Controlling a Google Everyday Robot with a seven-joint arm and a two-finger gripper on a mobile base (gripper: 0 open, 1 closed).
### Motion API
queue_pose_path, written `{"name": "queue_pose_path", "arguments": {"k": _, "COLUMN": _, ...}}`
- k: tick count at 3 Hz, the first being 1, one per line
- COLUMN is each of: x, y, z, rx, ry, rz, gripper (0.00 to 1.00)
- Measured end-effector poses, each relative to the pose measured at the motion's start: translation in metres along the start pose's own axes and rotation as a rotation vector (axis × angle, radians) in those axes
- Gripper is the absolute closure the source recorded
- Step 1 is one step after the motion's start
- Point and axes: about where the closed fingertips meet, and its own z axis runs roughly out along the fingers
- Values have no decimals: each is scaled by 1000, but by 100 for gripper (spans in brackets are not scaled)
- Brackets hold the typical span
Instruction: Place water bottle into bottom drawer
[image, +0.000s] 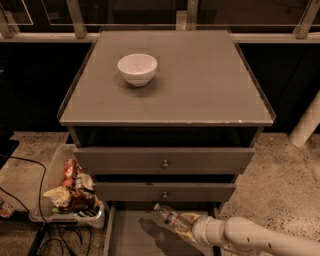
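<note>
The water bottle (170, 217), clear with a label band and a pale cap, is held tilted, cap toward the upper left, over the open bottom drawer (131, 237). My gripper (188, 227) is at the bottom right of the camera view, shut on the bottle's base end, with the white arm (250, 237) reaching in from the right. The bottle hangs a little above the drawer's flat grey floor and casts a shadow on it. The drawer's front part is cut off by the frame's lower edge.
Two grey drawers with round knobs (164, 163) sit above, slightly pulled out. A white bowl (137, 68) stands on the cabinet top (200, 85). A clear bin of snack packets (70, 192) and cables lie on the floor at left.
</note>
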Motion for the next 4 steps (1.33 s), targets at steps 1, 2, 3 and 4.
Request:
{"name": "queue_pose_path", "arguments": {"k": 1, "x": 2, "y": 3, "z": 6, "rx": -7, "ry": 11, "rz": -1, "gripper": 100}}
{"name": "queue_pose_path", "arguments": {"k": 2, "x": 28, "y": -3, "z": 32, "rx": 2, "ry": 43, "rz": 7, "gripper": 100}}
{"name": "queue_pose_path", "arguments": {"k": 3, "x": 58, "y": -7, "z": 57, "rx": 12, "ry": 56, "rz": 5, "gripper": 100}}
{"name": "queue_pose_path", "arguments": {"k": 4, "x": 88, "y": -6, "z": 85, "rx": 6, "ry": 40, "rz": 0, "gripper": 100}}
